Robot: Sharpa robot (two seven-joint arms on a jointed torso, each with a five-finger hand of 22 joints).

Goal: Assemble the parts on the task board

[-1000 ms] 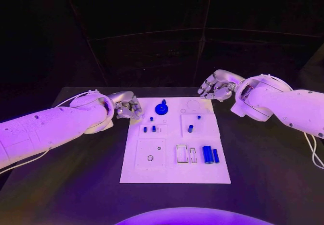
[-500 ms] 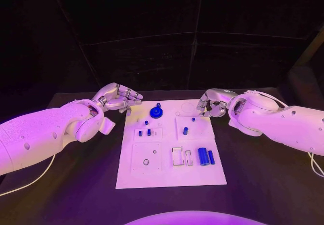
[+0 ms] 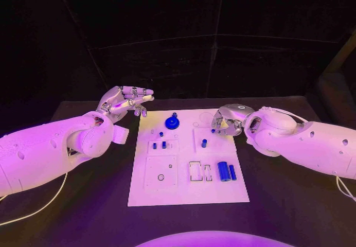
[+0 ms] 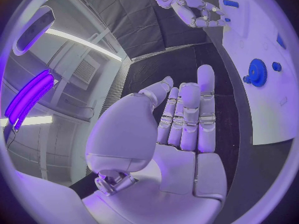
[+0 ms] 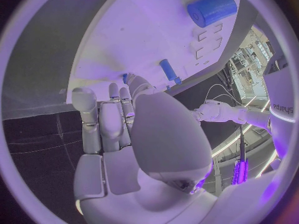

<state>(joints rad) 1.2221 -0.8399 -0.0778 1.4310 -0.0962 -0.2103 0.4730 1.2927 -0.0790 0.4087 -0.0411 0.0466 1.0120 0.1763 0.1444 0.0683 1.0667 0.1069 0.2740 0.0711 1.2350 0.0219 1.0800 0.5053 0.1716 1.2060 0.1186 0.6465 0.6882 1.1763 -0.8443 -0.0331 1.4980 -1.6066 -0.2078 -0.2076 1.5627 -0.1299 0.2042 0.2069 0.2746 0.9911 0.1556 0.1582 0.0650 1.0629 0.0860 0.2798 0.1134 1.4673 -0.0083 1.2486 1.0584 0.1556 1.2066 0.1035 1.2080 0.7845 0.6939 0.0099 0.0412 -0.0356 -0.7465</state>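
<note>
The white task board (image 3: 189, 180) lies in the middle of the black table. On it are a blue gear-shaped part (image 3: 172, 122), several small blue pegs (image 3: 204, 143) and two blue cylinders (image 3: 226, 171). My left hand (image 3: 126, 101) is raised beyond the board's far left corner, fingers stretched out and holding nothing; its bare palm (image 4: 187, 119) faces the gear (image 4: 256, 72). My right hand (image 3: 225, 119) hovers at the board's far right corner with fingers curled towards the thumb, close to a small peg (image 3: 212, 130). I see nothing between its fingers (image 5: 118, 119).
Bare black table (image 3: 289, 170) surrounds the board on both sides and in front. The board has several unfilled slots and holes, among them a rectangular slot (image 3: 194, 171) and a round hole (image 3: 161, 177). A dark backdrop stands behind the table.
The left hand has risen from the board's left edge and stretched its fingers out. The right hand has come down from beyond the far right corner onto the board's corner.
</note>
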